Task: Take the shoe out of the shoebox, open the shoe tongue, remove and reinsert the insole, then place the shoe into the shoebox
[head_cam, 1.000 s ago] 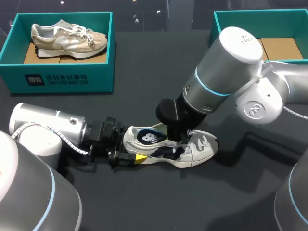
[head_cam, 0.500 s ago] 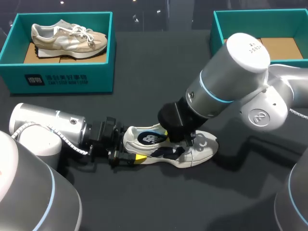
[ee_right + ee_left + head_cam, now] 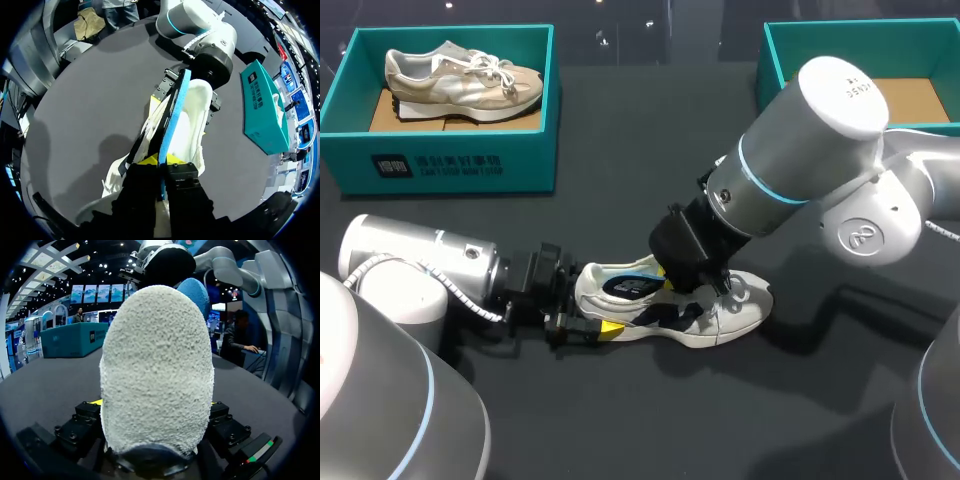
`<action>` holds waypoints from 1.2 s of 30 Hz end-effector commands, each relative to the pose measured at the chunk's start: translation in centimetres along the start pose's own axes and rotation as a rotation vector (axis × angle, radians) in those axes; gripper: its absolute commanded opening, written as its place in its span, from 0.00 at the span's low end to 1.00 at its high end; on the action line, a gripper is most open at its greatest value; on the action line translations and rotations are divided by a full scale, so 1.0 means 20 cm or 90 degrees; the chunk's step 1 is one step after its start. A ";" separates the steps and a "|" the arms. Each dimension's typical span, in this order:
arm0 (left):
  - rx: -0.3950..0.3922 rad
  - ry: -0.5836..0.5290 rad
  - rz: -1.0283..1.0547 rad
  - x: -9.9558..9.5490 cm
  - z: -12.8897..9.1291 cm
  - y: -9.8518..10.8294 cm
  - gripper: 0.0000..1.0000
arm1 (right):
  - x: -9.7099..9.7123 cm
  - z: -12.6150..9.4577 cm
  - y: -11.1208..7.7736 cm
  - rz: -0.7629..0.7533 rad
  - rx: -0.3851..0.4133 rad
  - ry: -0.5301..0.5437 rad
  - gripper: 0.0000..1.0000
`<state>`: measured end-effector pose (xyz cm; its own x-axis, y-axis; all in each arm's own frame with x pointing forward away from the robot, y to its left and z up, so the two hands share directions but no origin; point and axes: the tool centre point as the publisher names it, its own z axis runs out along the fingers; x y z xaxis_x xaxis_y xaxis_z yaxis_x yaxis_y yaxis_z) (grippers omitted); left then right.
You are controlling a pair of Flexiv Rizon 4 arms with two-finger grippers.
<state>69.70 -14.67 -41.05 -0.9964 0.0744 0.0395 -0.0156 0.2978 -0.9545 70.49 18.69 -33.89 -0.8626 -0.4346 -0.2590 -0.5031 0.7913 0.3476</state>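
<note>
Right gripper pinches insole on edge over shoe mouth, lined up heel-to-toe; left gripper clamps heel, likely steadying shoe against pull.

Nubbly cloth shoe on matt table.

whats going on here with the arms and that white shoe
The left gripper is shut on the heel of the white shoe, which lies on the black table outside the boxes. The right gripper pinches the blue insole on edge in the shoe's opening. A beige shoe sits in the teal shoebox at the far left.
</note>
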 end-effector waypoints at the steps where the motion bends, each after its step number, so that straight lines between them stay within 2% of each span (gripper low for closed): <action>1: -0.001 0.001 0.000 0.00 0.00 0.00 0.00 | -0.05 0.00 0.05 -0.014 0.012 0.021 0.00; 10: -0.001 0.001 0.000 0.00 0.00 0.00 0.00 | -0.09 0.03 0.11 -0.052 0.016 0.055 0.00; 20: -0.001 0.001 0.000 0.00 0.00 0.00 0.00 | -0.16 0.05 0.19 -0.042 0.002 0.070 0.00; 31: -0.001 0.001 0.000 0.00 0.00 0.00 0.00 | -0.20 0.05 0.26 0.012 -0.017 0.080 0.00; 36: -0.001 0.001 0.000 0.00 0.00 0.00 0.00 | -0.21 0.05 0.28 0.094 -0.021 0.125 0.00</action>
<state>69.73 -14.61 -41.07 -0.9965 0.0742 0.0394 -0.0156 0.2975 -0.9546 70.62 24.49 -31.75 -0.9078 -0.4133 -0.0713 -0.4049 0.8195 0.4056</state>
